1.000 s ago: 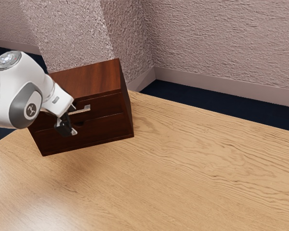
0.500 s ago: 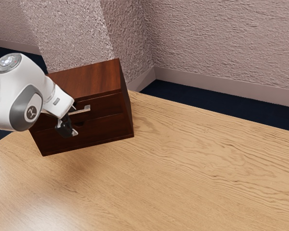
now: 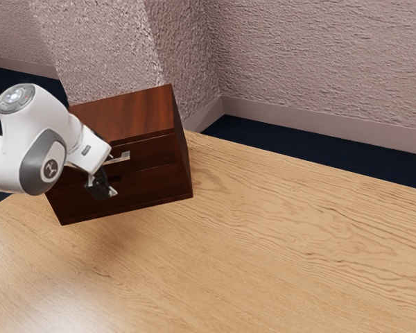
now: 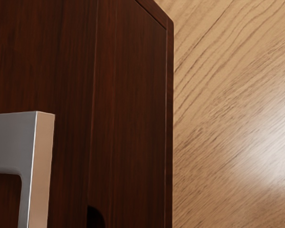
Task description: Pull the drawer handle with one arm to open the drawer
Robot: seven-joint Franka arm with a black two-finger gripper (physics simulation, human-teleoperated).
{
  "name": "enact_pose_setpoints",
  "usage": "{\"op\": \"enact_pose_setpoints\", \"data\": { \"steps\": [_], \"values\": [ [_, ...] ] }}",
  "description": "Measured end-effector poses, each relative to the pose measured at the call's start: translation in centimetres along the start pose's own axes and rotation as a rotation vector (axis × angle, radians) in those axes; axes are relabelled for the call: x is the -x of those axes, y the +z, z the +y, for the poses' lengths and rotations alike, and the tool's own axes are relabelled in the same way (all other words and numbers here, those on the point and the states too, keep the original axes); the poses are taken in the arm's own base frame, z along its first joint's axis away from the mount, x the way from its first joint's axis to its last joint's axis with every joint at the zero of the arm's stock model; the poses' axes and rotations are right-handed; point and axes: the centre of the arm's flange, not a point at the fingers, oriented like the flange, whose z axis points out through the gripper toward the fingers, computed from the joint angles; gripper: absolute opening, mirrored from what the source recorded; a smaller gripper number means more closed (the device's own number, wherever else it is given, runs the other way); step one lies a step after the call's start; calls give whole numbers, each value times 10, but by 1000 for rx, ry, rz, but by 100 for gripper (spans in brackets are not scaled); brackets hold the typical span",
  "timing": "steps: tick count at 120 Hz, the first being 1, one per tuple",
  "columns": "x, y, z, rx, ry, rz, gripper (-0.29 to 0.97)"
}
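- Across the lower and right parts of the exterior view spreads the pale wood-grain worktop (image 3: 277,250). Textured pinkish walls (image 3: 319,48) and a dark floor (image 3: 333,149) lie behind it.
- At the upper left of that frame the dark wooden cabinet (image 3: 135,114) sits on the worktop, its front face turned toward the bottom edge.
- From the left edge the white arm (image 3: 35,149) reaches in, and its end is close against the cabinet's front.
- On that front the drawer (image 3: 152,149) takes the upper band. Its face looks flush, or very nearly so, with the rest of the cabinet front and no open gap shows. I judge that it has not been drawn out to any visible degree.
- The silver handle (image 3: 119,157) stands out from the drawer face, just right of the arm's end in the exterior view. In the wrist view the handle (image 4: 33,161) looms close against the dark wood, which suggests the camera is right at it.
- The black gripper (image 3: 102,187) sits just below and left of the handle, against the cabinet front. Whether it is released, clenched or grasping the handle cannot be told from these views.
- Progress, as a judgement: the approach looks done, the grasp is unconfirmed, and the whole pull is left to do.
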Motion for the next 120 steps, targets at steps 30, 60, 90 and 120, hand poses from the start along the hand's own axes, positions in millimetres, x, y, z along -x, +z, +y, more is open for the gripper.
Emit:
{"op": "enact_pose_setpoints", "data": {
  "steps": [30, 60, 90, 120],
  "values": [
    [3, -18, 7, -21, -8, 6, 68],
    [3, -25, 7, -37, -5, 5, 68],
    [2, -9, 5, -27, -6, 2, 68],
    [3, -3, 6, -28, -9, 2, 68]
  ]
}}
